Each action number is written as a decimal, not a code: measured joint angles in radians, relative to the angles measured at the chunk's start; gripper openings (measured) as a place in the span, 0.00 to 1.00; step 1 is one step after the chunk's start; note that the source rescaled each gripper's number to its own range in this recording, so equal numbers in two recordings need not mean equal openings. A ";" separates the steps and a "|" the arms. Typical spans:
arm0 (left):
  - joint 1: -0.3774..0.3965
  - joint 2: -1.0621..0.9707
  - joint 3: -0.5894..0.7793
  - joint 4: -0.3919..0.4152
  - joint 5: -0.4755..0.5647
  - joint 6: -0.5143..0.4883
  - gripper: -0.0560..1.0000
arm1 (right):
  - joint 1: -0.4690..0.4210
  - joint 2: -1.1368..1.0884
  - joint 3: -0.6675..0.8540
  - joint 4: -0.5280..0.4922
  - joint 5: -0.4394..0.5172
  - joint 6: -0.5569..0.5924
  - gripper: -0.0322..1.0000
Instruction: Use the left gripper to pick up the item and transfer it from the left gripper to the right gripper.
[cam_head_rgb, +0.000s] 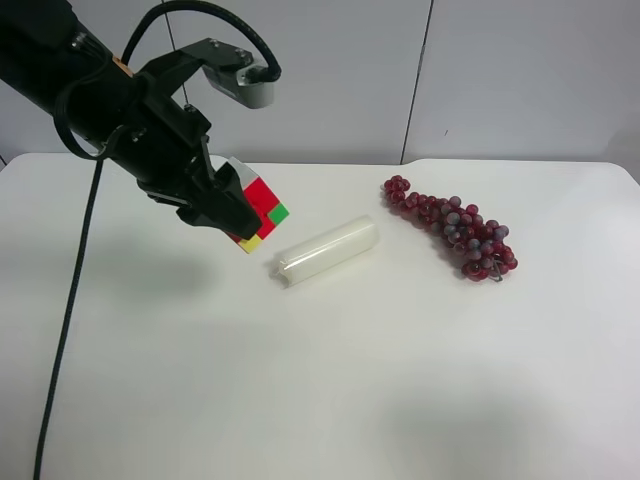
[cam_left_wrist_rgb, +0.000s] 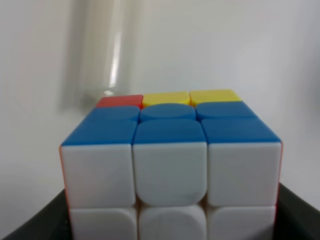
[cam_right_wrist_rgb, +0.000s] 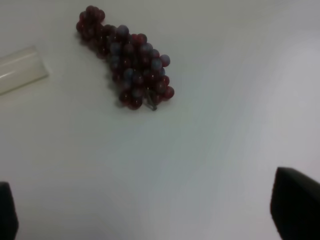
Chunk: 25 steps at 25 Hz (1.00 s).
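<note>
Plastic cube: a rigid, colour-tiled puzzle cube (cam_head_rgb: 258, 212) is sitting in the left gripper (cam_head_rgb: 225, 210), raised above the table (cam_head_rgb: 320, 380) at the exterior high view's left.
Left gripper: its dark fingers (cam_left_wrist_rgb: 295, 215) are pressing on opposite sides of the cube (cam_left_wrist_rgb: 172, 165), so the hand is closed on it; the white face is facing the wrist camera, with blue, yellow and one red tile beyond.
Right gripper: only two dark finger edges (cam_right_wrist_rgb: 296, 207) are showing at the corners of the right wrist view, set far apart, so the jaws are standing wide with nothing between them; this arm is not showing in the exterior high view.
Handling: the cube is probably light and stiff, with smooth, slightly slippery tiles; its layers can twist, so a squeeze across two flat, opposite faces is likely holding better than one on edges or corners.
Where to take hold: for the handover, the faces left free by the left fingers are looking like the sensible place for the right gripper.
Bystanders: a white cylinder (cam_head_rgb: 327, 252) is lying on the table just beside the cube; a bunch of grapes (cam_head_rgb: 452, 227) is lying farther toward the view's right, and is also showing below the right wrist camera (cam_right_wrist_rgb: 127, 67).
Stage: the pick-up appears done; the transfer is not yet begun.
</note>
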 joint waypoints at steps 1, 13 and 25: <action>-0.015 0.000 0.000 -0.020 0.000 0.014 0.06 | 0.000 0.000 0.000 0.000 0.000 0.000 1.00; -0.114 0.000 0.000 -0.307 0.006 0.306 0.06 | 0.000 0.000 0.000 0.000 0.000 0.000 1.00; -0.114 0.000 0.000 -0.389 0.001 0.400 0.06 | 0.000 0.000 0.000 0.000 0.000 0.000 1.00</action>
